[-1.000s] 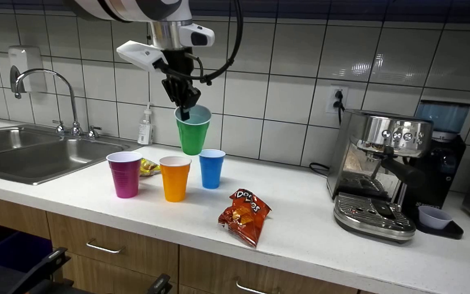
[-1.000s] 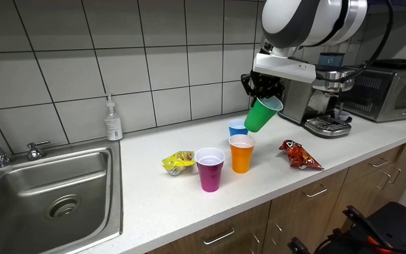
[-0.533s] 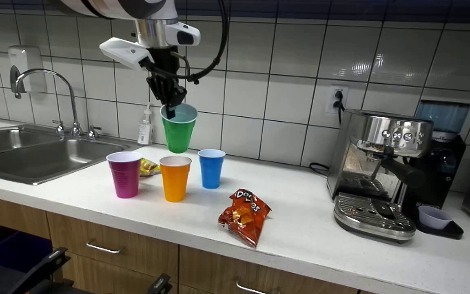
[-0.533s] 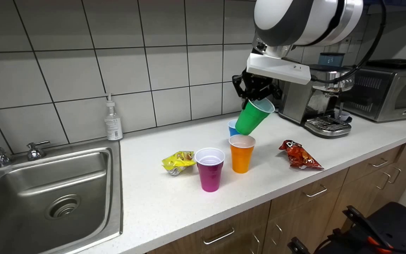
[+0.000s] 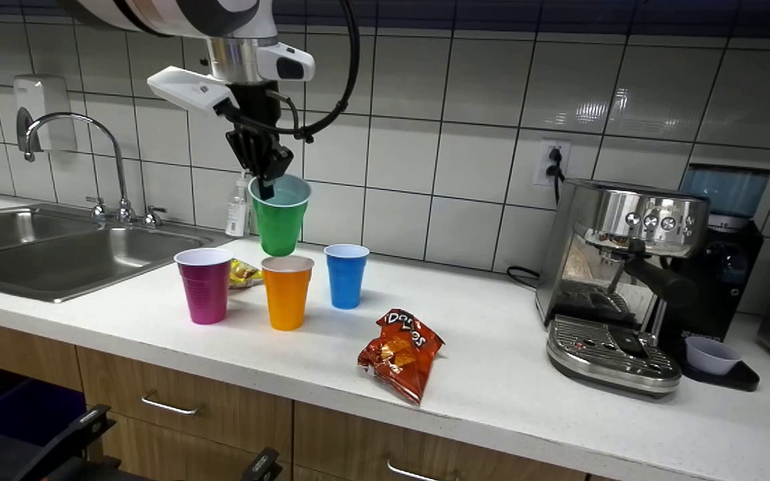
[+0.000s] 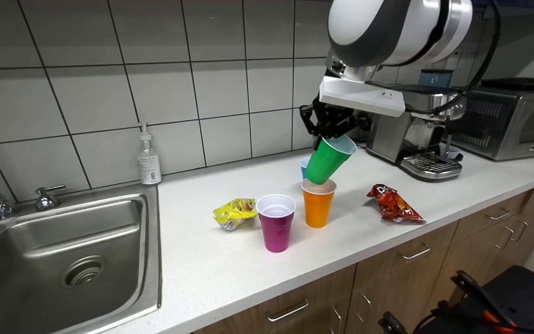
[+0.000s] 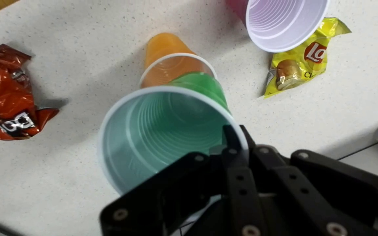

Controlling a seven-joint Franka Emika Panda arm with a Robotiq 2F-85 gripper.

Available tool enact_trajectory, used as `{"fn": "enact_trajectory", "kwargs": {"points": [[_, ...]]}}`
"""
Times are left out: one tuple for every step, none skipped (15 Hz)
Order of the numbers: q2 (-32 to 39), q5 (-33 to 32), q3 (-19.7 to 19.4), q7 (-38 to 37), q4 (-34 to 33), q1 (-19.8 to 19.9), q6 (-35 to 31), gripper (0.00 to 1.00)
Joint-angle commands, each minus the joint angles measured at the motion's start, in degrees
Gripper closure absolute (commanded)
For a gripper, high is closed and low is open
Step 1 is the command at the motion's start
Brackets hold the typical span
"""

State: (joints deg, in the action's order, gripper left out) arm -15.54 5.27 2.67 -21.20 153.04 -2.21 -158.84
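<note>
Over the white surface (image 5: 478,334), the green plastic cup (image 5: 281,227) is held tilted, its rim clamped in the gripper (image 7: 238,132); its base is seen near the upright orange cup (image 5: 287,297).

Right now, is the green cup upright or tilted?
Tilted: in an exterior view, the green cup slants in the jaws, while the orange cup stands upright.
</note>
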Motion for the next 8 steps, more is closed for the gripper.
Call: {"fn": "enact_trajectory", "kwargs": {"points": [[0.3,-1.4,1.9,-0.5,0.2,1.9,-0.7,0.99],[0.6,-2.1,2.3,-1.0,0.1,2.3,-0.9,0.99],[0.9,-2.5,2.4,-1.2,-0.1,2.6,-0.9,0.99],[1.3,-2.9,2.6,-1.4,-0.2,2.9,-1.0,0.99],[1.7,-3.2,2.7,-1.5,-0.3,3.1,-1.0,0.99],[2.0,-3.5,2.9,-1.7,-0.4,3.4,-1.1,0.99],[2.3,-3.9,2.9,-1.9,-0.5,3.7,-1.1,0.99],[2.7,-4.1,2.9,-1.9,-0.6,3.8,-1.1,0.99]]}}
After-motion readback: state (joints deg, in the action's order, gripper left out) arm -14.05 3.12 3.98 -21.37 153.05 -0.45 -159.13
